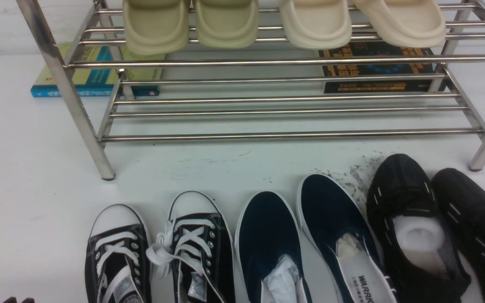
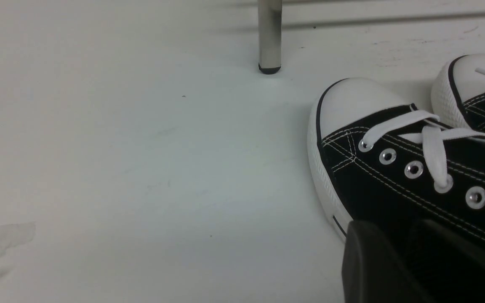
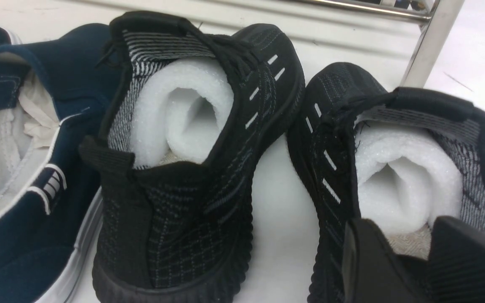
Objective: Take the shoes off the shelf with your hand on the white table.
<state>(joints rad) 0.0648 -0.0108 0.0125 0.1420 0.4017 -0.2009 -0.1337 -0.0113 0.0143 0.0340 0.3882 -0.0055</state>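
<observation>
The two black knit shoes with white dashes and foam stuffing stand on the white table point(image 1: 23, 168) at the front right: one point(image 1: 398, 198) and, right of it, the other point(image 1: 474, 210). Both show in the right wrist view point(image 3: 183, 219) point(image 3: 331, 109). My right gripper point(image 3: 411, 229) is at the heel of the right-hand one, and its jaws stand close together on the heel collar. My left gripper point(image 2: 402, 229) is part open and empty beside a lace-up sneaker point(image 2: 394, 168). The steel shelf point(image 1: 284, 135) stands behind the shoes, and its lower tier is bare.
Two pairs of pale slippers point(image 1: 225, 25) point(image 1: 318, 25) sit on the top tier. Two books point(image 1: 95, 78) point(image 1: 377, 67) lie behind the shelf. Black-and-white sneakers point(image 1: 118, 252) and navy slip-ons point(image 1: 267, 227) stand in the front row. Grey scuffs point(image 1: 358, 176) mark the table.
</observation>
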